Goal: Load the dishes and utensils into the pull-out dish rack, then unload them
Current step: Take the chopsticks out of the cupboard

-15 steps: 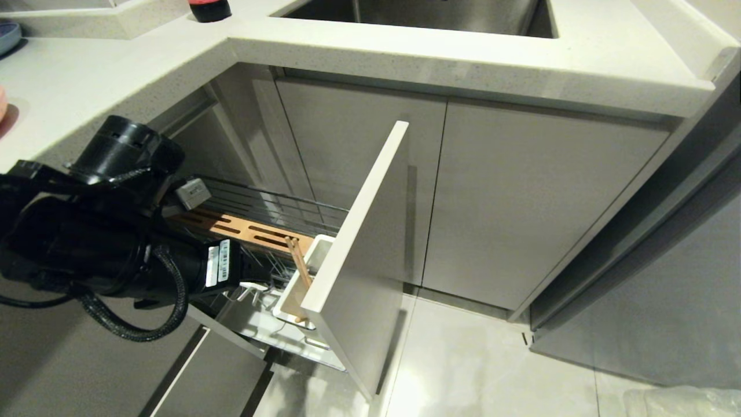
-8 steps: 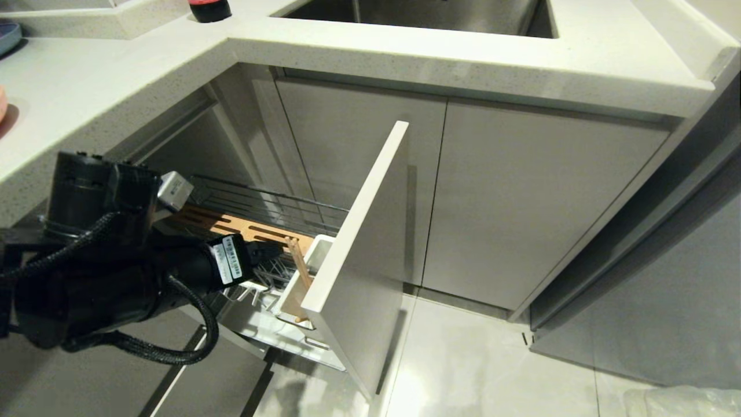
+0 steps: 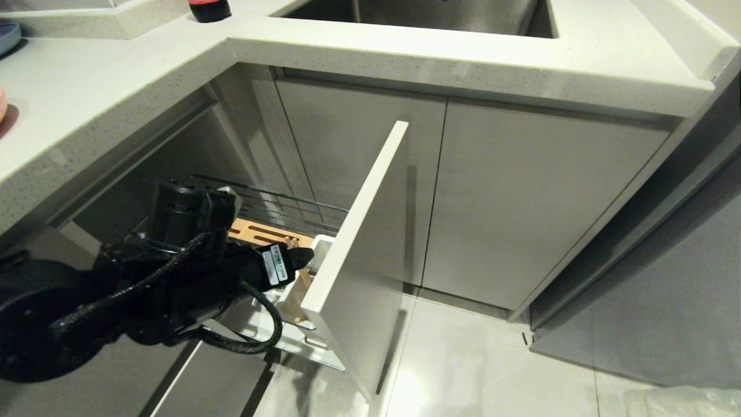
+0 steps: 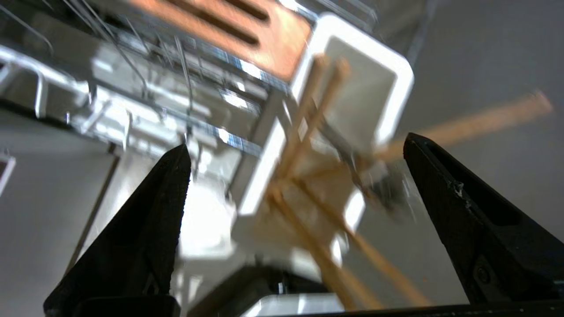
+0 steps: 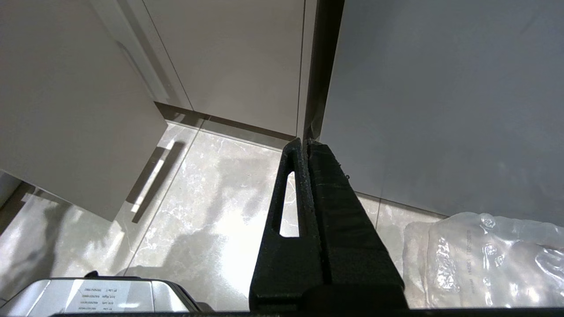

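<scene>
The pull-out dish rack (image 3: 272,205) stands drawn out under the counter, its pale front panel (image 3: 359,255) towards the floor. The white utensil cup (image 3: 317,248) sits just behind the panel, beside the slotted wooden strip (image 3: 255,230). In the left wrist view the chopsticks (image 4: 308,114) stand slanted in the cup (image 4: 396,88), with a blurred dark grey spoon (image 4: 385,196) beside them. My left gripper (image 4: 297,147) hovers just over the cup, open wide, nothing between its fingers. In the head view the left gripper (image 3: 302,258) hides the chopsticks. My right gripper (image 5: 304,145) hangs shut over the floor, parked.
The counter (image 3: 440,58) overhangs the rack, with a sink (image 3: 428,14) behind. A pink sliver (image 3: 2,104) and a red-and-black object (image 3: 209,8) sit on the counter. Closed cabinet doors (image 3: 532,197) are to the right. A clear plastic bag (image 5: 484,259) lies on the tiled floor.
My left arm has dropped and swung right, from beside the wooden strip to over the utensil cup. It now covers the chopsticks in the head view. The right arm is still.
</scene>
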Controlling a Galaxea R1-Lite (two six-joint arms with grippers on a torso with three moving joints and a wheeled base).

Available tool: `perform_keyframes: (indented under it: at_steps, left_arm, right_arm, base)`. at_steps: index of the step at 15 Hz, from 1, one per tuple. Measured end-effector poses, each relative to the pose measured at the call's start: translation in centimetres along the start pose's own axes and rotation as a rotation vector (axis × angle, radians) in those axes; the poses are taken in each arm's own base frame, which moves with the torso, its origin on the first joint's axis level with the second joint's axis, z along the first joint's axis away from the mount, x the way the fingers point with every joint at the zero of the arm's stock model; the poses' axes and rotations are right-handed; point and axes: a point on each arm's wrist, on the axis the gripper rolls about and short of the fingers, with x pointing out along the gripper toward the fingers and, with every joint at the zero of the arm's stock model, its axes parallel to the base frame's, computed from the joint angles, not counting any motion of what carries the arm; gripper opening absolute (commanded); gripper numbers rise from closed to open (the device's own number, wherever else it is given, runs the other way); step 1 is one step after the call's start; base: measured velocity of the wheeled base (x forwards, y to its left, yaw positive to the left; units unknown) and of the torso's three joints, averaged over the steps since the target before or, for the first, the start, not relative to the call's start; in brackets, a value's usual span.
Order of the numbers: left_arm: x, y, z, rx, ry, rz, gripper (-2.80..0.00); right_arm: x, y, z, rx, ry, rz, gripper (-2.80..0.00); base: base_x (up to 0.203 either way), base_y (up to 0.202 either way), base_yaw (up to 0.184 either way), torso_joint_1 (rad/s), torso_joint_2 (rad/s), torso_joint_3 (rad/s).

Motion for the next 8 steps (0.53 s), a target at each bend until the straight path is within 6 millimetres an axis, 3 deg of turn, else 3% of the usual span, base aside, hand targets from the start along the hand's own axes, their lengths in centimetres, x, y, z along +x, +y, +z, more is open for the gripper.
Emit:
perform_keyframes:
  at_steps: [5,8]
  left_arm:
    - [3.9,-0.5,-0.2,0.01,-0.077,0.026,0.0]
    - [5.1,-0.5,-0.7,0.023,-0.07,0.039,0.0]
  right_arm:
    - [0.0,0.0,0.0,0.0,0.0,0.0,-2.8]
    - [0.0,0.0,0.0,0.0,0.0,0.0,-2.8]
  base:
    - [0.0,0.0,0.0,0.0,0.0,0.0]
    - [0.0,0.0,0.0,0.0,0.0,0.0]
